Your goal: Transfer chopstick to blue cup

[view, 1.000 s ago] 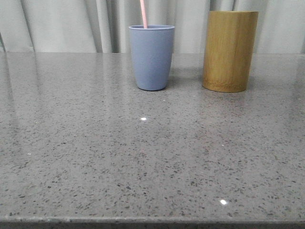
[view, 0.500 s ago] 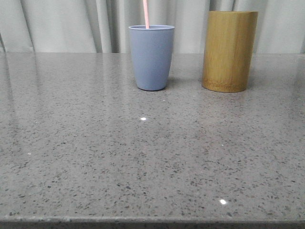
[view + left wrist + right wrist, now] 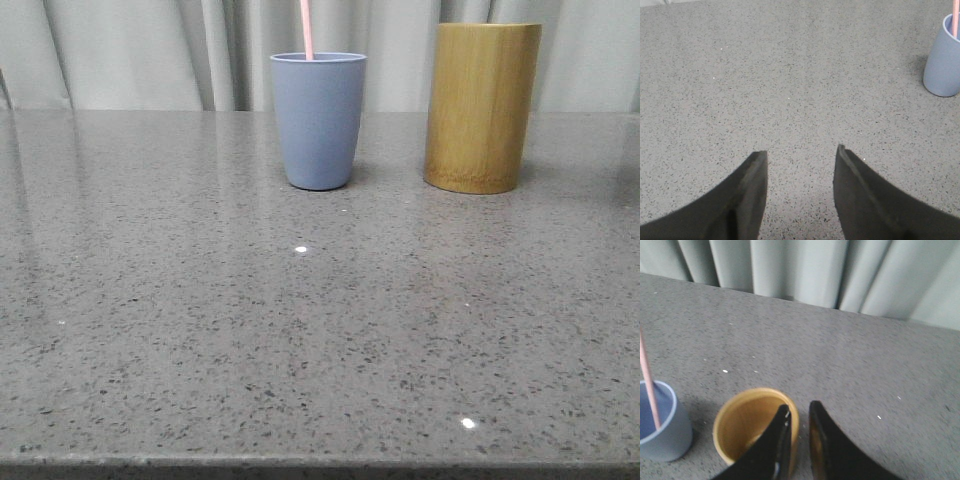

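Speckled grey stone, polished enough to throw back small glints of light, makes up the table (image 3: 200,330) in front of me. Toward its far edge stands the blue cup (image 3: 319,120), a matte grey-blue tumbler with no handle, smooth-walled and narrowing toward its base. A single thin, straight, pale pink chopstick (image 3: 307,28) stands inside it, only its slim upper part rising above the rim and running out of the top of the front view. From my right wrist camera I can see that same stick leaning against the cup's inner wall.

Just beside the cup, on its right and not touching it, sits the bamboo cylinder (image 3: 481,107), taller and wider, tan with a fine vertical grain and a thick round rim. Seen from above through my right wrist, its interior is hollow and warm yellow; I cannot make out anything lying in it. Pale, softly folded curtains (image 3: 130,50) hang behind the table.

My right gripper (image 3: 799,415) hangs above the near rim of the bamboo cylinder, its two dark, curved fingers drawn nearly together with only a narrow slit between them and nothing gripped there. My left gripper (image 3: 801,154) hovers over bare stone well apart from the cup, its broad, dark, tapering fingers spread wide and holding nothing.
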`<state>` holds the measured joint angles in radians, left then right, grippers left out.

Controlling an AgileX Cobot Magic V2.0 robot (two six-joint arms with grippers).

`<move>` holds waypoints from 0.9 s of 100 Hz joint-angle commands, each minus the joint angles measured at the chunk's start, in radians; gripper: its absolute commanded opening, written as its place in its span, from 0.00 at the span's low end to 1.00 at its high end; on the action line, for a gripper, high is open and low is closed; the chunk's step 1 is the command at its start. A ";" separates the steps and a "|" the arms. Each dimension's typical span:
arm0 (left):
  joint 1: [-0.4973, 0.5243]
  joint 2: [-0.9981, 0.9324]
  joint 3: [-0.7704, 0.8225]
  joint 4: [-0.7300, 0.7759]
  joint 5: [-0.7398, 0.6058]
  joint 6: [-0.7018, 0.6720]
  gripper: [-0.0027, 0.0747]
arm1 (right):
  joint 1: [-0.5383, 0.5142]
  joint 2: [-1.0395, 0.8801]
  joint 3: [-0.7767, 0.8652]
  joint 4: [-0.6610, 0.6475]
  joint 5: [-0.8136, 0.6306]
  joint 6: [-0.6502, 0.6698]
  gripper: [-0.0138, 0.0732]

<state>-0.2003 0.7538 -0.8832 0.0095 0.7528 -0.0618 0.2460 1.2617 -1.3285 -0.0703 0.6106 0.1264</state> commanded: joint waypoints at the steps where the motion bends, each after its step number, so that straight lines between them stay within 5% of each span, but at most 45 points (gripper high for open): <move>1: 0.002 -0.004 -0.026 0.001 -0.094 -0.014 0.44 | -0.031 -0.113 0.068 -0.016 -0.127 0.013 0.29; 26: 0.002 -0.004 -0.015 -0.001 -0.112 -0.014 0.43 | -0.106 -0.356 0.342 -0.016 -0.199 0.014 0.29; 63: 0.002 -0.093 0.122 -0.018 -0.232 -0.014 0.06 | -0.190 -0.688 0.616 -0.016 -0.212 0.017 0.28; 84: 0.002 -0.179 0.201 -0.018 -0.267 -0.014 0.01 | -0.190 -0.835 0.710 -0.016 -0.209 0.021 0.03; 90: 0.002 -0.202 0.220 -0.018 -0.272 -0.014 0.01 | -0.190 -0.870 0.731 -0.016 -0.210 0.021 0.04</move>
<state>-0.2003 0.5803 -0.6595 0.0000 0.5719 -0.0639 0.0611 0.4296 -0.5975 -0.0718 0.4828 0.1462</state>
